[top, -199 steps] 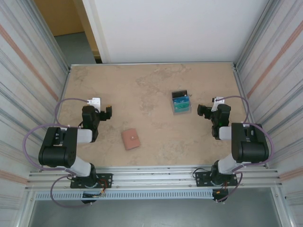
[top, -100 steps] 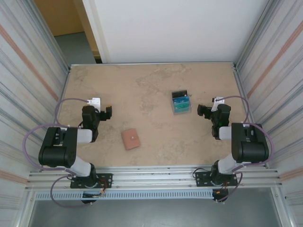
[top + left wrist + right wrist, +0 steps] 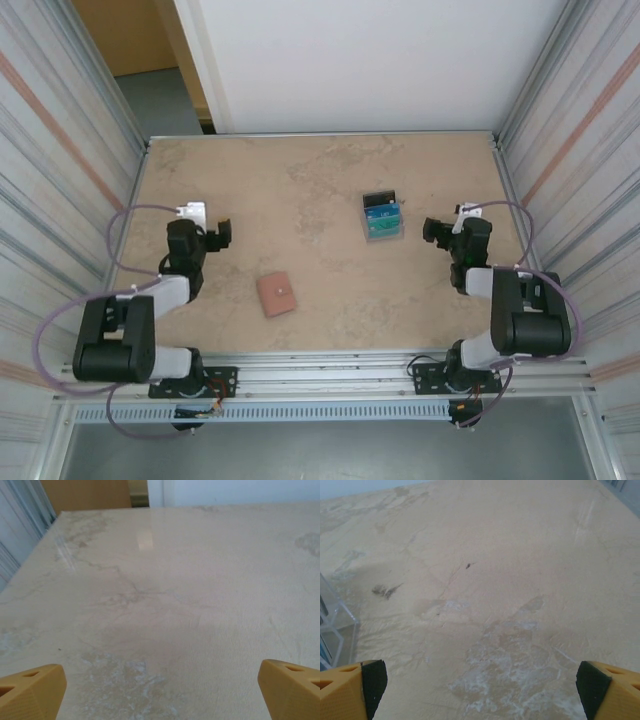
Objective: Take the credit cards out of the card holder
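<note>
The card holder point(image 3: 276, 294) lies flat on the counter point(image 3: 320, 170), near the front edge and a bit left of the middle. The stand point(image 3: 382, 217) sits farther back and to the right, well apart from it. The left gripper point(image 3: 222, 234) is behind the card holder, to its left. The right gripper point(image 3: 432, 230) is near the stand, on its right.

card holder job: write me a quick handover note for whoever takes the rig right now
Left pincer: open, holding nothing, over the table left of centre.
Right pincer: open, holding nothing, just right of the clear stand.
Card holder: folded shut, lying flat near the front edge, closer to the left arm.
Done: nothing yet; no pincer touches the card holder.
Left: open the card holder, draw out the credit cards and set them on the table.
</note>
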Tool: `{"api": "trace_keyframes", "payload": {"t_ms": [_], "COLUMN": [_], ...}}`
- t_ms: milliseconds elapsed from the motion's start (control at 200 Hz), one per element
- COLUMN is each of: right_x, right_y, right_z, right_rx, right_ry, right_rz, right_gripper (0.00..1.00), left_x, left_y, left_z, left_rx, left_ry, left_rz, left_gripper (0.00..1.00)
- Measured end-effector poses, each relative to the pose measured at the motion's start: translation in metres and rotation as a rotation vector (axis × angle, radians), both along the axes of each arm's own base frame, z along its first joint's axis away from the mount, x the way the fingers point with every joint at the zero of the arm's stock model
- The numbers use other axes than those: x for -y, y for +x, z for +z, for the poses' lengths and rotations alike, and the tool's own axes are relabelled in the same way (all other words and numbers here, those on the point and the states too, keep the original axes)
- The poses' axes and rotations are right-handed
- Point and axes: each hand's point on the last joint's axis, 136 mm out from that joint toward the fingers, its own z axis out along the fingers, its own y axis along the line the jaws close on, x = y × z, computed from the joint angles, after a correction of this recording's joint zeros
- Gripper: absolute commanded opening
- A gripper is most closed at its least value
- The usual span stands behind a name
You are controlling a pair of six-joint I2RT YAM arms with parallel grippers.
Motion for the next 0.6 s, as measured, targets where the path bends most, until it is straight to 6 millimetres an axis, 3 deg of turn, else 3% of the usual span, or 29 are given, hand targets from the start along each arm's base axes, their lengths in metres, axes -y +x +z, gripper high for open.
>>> {"api": "trace_keyframes", "payload": {"t_ms": [175,391,496,601], "right_x": [0.007,0.009,0.005,0.003], "right_y": [-0.003,-0.014,-0.025,-0.036], "right_z": [0.035,0.076,0.081,0.08], "right_rx": [0.043,0.079,0.059,0.022], "right_ry": [0.005,0.035,0.055,0.068], "right_rz": [-0.05,-0.098,-0.112,-0.13], "right_gripper": [0.99,0.99,0.99,0.99], "left_x": [0.004,0.054,0.078,0.103], "left_y": [-0.013,-0.041,-0.059,-0.084], "left_z": [0.032,0.064,0.063,0.047], "left_rx": [0.017,-0.001,-0.046,-0.127], "left_ry": [-0.059,-0.125,-0.151,-0.165], "left_rz": [0.052,-0.006,-0.03,-0.062], "left_gripper": [0.99,0.99,0.99,0.99]}}
